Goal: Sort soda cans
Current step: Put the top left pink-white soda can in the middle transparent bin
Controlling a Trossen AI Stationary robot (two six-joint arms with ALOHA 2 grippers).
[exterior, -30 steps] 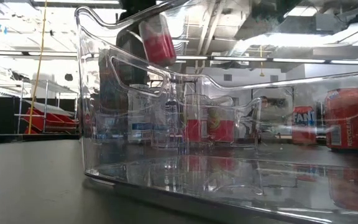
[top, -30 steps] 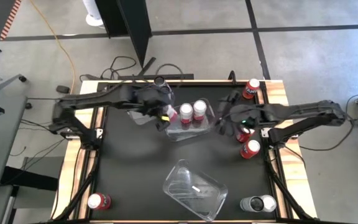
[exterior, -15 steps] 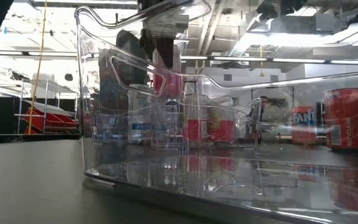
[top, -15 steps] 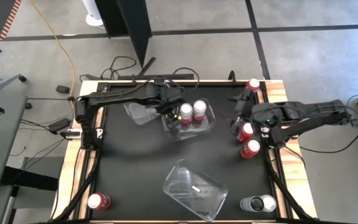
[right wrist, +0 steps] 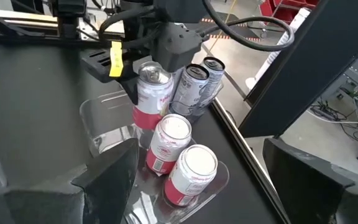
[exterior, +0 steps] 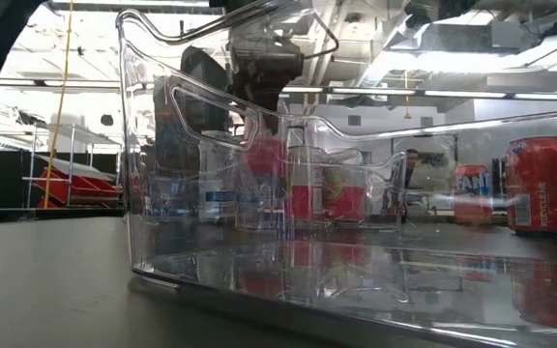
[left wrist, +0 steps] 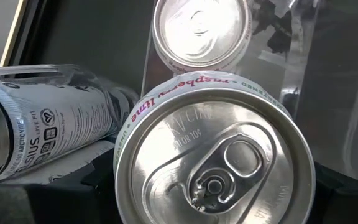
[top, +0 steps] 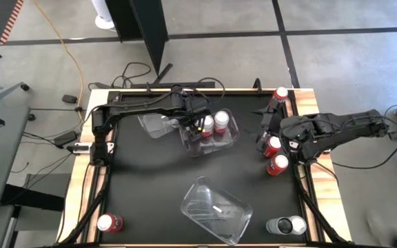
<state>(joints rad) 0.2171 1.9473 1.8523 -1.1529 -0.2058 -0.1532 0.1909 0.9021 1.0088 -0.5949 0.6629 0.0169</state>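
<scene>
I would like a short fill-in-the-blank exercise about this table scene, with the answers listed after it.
1. The left gripper holds a red-and-white can over a clear plastic ____ that has two cans inside.
2. The right gripper is ____ and holds nothing.
3. The second bin, at the near side of the table, holds ____ cans.
4. A lone red can stands at the near ____ corner in the high view.

Answers: bin; open; no; left
</scene>
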